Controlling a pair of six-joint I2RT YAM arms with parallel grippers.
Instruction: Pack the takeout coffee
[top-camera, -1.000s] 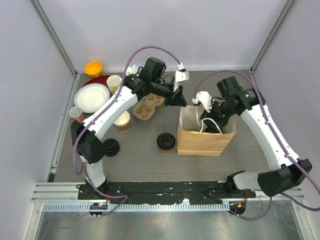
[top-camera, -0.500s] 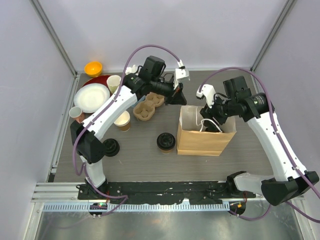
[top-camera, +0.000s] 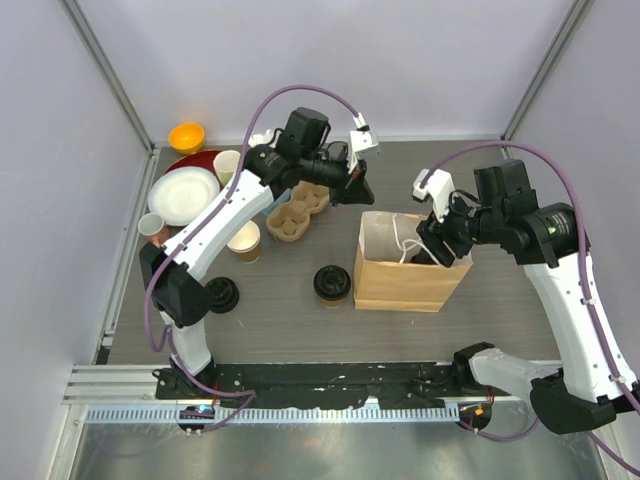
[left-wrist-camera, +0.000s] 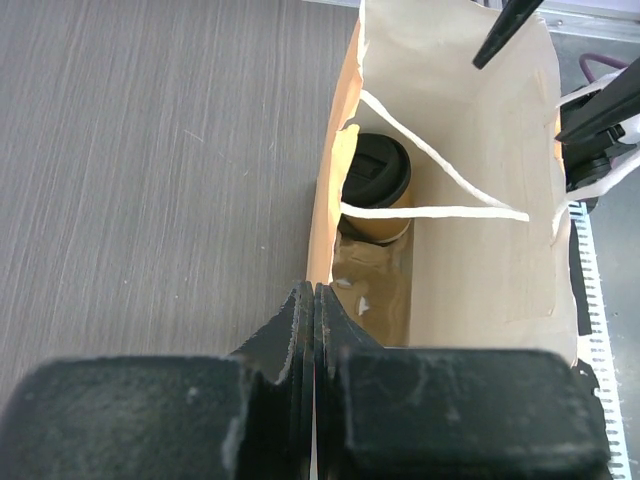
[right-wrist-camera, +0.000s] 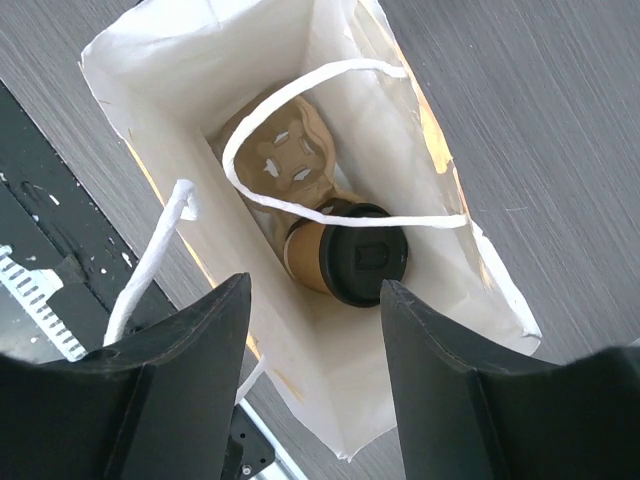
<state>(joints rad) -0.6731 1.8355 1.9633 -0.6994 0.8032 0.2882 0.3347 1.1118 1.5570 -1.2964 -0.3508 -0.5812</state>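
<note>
Grey wood-grain table (top-camera: 300, 320) fills the floor of a white-walled booth, with a brown paper bag (top-camera: 405, 280) standing open right of centre. One lidded cup (right-wrist-camera: 350, 262) sits upright inside the bag, lodged in a cardboard tray (right-wrist-camera: 285, 160) at the bottom. A second lidded cup (top-camera: 332, 283) stands on the table just left of the bag. Further left are an open cup (top-camera: 245, 241) and a loose black lid (top-camera: 222, 294). An empty carrier (top-camera: 296, 212) lies behind them.

The right gripper (right-wrist-camera: 315, 285) hangs over the bag's mouth with its fingers spread wide and nothing between them. Since a second ago its arm has drawn back toward the right and lifted, so the wrist now sits further from the bag's middle.

The left gripper (left-wrist-camera: 314, 290) has its jaws pressed together with no gap. Its tips are at the bag's rear left corner, a little further back than before. Whether they touch the paper I cannot tell. The bag and the cups on the table have not shifted.
</note>
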